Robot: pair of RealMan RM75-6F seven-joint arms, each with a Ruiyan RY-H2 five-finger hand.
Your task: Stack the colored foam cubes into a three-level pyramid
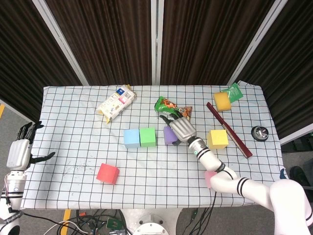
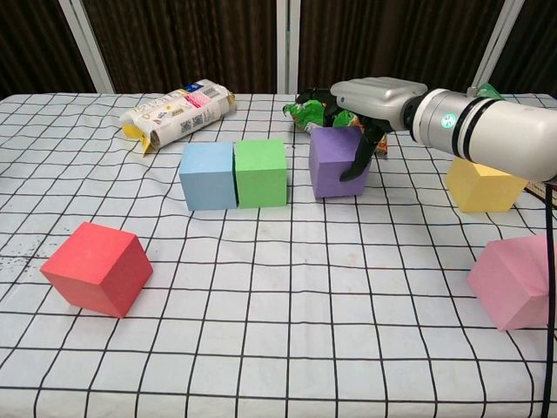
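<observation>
My right hand point(image 1: 181, 129) point(image 2: 370, 97) grips the purple cube point(image 2: 334, 164) point(image 1: 169, 136) from above, its fingers down the cube's sides. That cube hangs low just right of the green cube point(image 2: 261, 171) point(image 1: 147, 136), a small gap between them. The blue cube point(image 2: 207, 175) point(image 1: 131, 138) touches the green one on its left. A red cube point(image 2: 97, 267) point(image 1: 107, 173) lies at the front left, a yellow cube point(image 2: 484, 185) point(image 1: 217, 138) at the right and a pink cube point(image 2: 513, 280) point(image 1: 211, 179) at the front right. My left hand point(image 1: 20, 151) hangs open off the table's left edge.
A snack bag point(image 1: 173, 108) point(image 2: 335, 115) lies right behind the purple cube. A white packet point(image 1: 115, 104) point(image 2: 176, 110) sits at the back left. A yellow sponge point(image 1: 222, 101), a green packet point(image 1: 234, 91), a dark red bar point(image 1: 229, 129) and a small round tin point(image 1: 259, 132) lie at the right.
</observation>
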